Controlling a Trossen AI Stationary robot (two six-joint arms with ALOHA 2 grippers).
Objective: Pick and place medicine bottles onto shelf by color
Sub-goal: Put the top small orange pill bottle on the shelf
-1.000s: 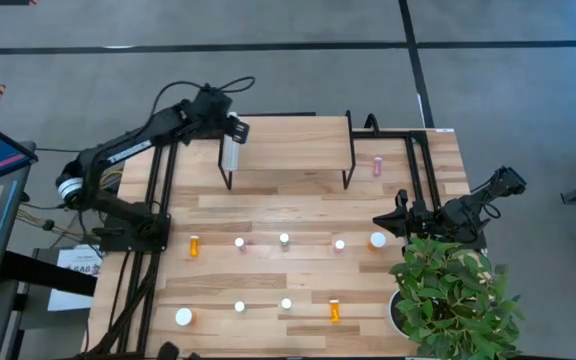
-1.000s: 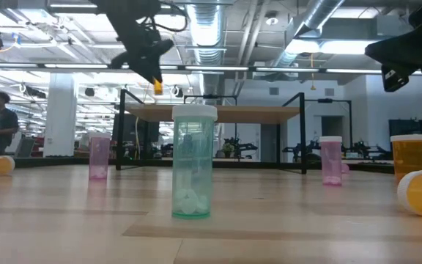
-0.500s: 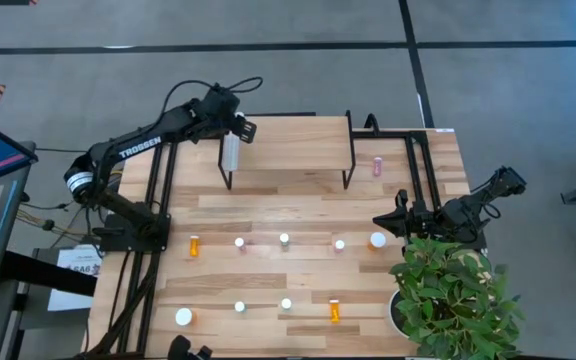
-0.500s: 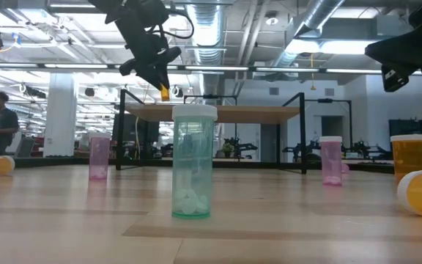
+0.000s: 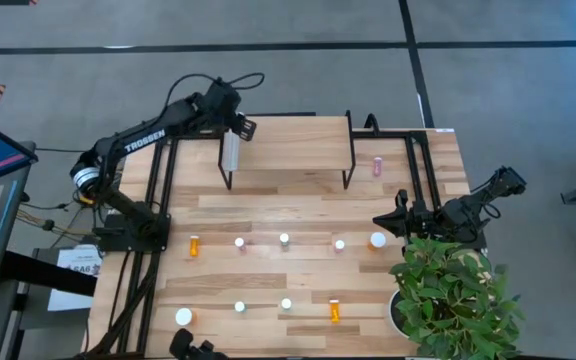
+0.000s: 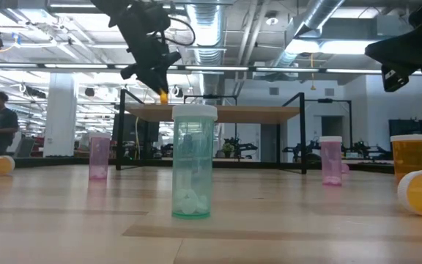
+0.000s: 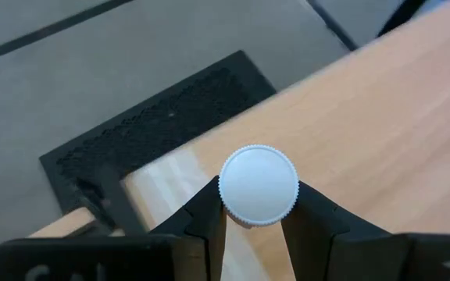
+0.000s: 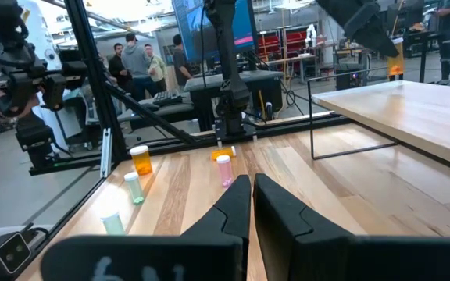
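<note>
Orange bottle [image 6: 164, 94], white cap up, sits clamped in your left claw [image 7: 258, 226] just above the shelf [image 5: 298, 145]'s left end, upright so it can stand there. Your right claw [image 8: 251, 204] waits closed at the counter [image 5: 268, 270]'s right edge.

Left arm stretched out high, left gripper [image 7: 255, 226] clamped on something; right gripper [image 8: 251, 204] closed, arm parked low.

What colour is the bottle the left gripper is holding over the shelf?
Orange, with a white cap. The bottle body shows best in the right wrist view, pinched by the left gripper.
</note>
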